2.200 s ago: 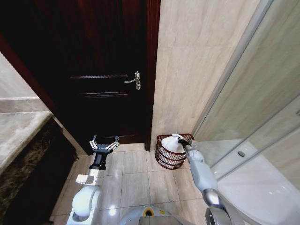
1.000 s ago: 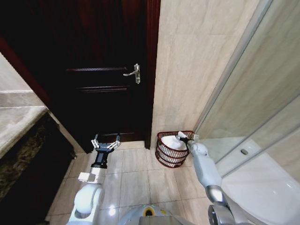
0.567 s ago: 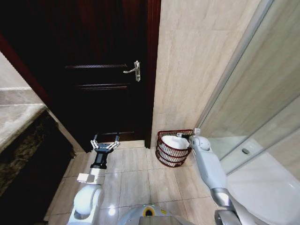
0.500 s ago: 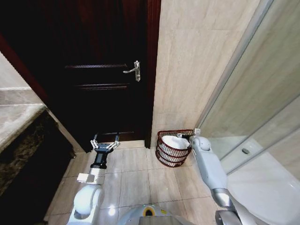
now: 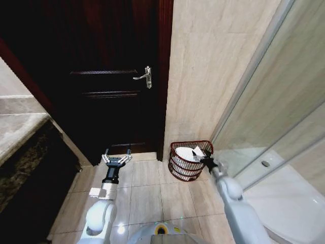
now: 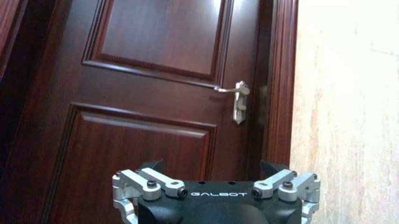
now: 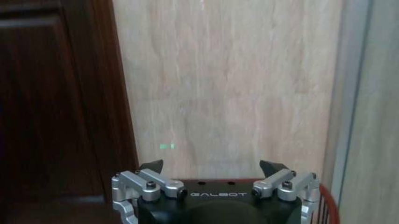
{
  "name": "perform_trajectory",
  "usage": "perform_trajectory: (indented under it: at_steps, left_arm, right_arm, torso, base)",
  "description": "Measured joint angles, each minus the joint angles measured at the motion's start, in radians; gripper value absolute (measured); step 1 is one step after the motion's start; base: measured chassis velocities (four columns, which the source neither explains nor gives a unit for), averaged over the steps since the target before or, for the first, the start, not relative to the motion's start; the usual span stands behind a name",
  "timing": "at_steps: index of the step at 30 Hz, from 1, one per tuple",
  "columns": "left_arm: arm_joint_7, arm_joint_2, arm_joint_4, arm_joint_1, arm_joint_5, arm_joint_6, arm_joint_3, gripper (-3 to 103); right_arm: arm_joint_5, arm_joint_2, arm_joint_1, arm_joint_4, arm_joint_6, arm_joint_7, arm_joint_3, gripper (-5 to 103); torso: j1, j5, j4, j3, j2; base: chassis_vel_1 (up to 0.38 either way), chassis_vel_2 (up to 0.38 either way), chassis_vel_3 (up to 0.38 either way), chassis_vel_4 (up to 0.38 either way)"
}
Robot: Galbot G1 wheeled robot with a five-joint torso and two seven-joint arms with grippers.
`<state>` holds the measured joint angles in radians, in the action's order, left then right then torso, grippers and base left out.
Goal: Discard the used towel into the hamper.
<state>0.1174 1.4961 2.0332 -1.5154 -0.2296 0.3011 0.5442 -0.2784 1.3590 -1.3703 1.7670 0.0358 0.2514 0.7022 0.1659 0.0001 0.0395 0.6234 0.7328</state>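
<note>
Right claw: hung just over the right side of the hamper's rim, fingers spread wide, nothing between them in the right wrist view. Whether a fingertip brushed the rim or the towel could not be told from the head view.

Hamper: small, round, dark reddish-brown open wire weave with a flared rim; stood upright on the tiled floor at its far edge, against the foot of the beige tiled wall. Sat between the dark wooden door's frame on its left and the glass shower screen on its right. Showed as a sliver of red rim beside the claw in the right wrist view.

Towel: white, bunched, lay inside the hamper, its top below the rim.

Left claw: held low over the floor in front of the door, well apart from the hamper, fingers likewise spread and empty. Pointed at the door panel, below the metal handle.

Room to move: bare floor tiles between the two arms and in front of the hamper. Closed in by the door and wall ahead, the shower screen close on the right, and the stone-topped bench with its dark front along the floor's left edge.
</note>
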Motion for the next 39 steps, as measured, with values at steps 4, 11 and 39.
perform_trajectory:
  at_steps: [4,11,39]
  left_arm:
    - [0.0,0.028,-0.047,0.006,0.01,0.022,-0.01,100]
    - [0.002,0.055,-0.094,0.0,0.032,0.05,-0.02,100]
    - [-0.006,0.078,-0.077,-0.042,0.068,0.093,-0.018,100]
  right_arm:
    - [0.004,0.053,-0.071,0.012,-0.063,0.048,0.056,100]
    - [0.008,0.086,-0.189,0.049,-0.134,0.08,0.081,100]
    - [0.015,0.123,-0.322,0.028,-0.231,0.078,0.084,100]
  torso:
    - [0.001,-0.0002,-0.0002,0.001,0.001]
    - [0.001,-0.0001,-0.0002,0.002,0.003]
    - [0.003,0.0002,-0.0003,0.003,0.006]
  base:
    - [0.0,0.0,0.0,0.0]
    - [0.0,0.0,0.0,0.0]
    - [0.193,-0.191,-0.197,0.192]
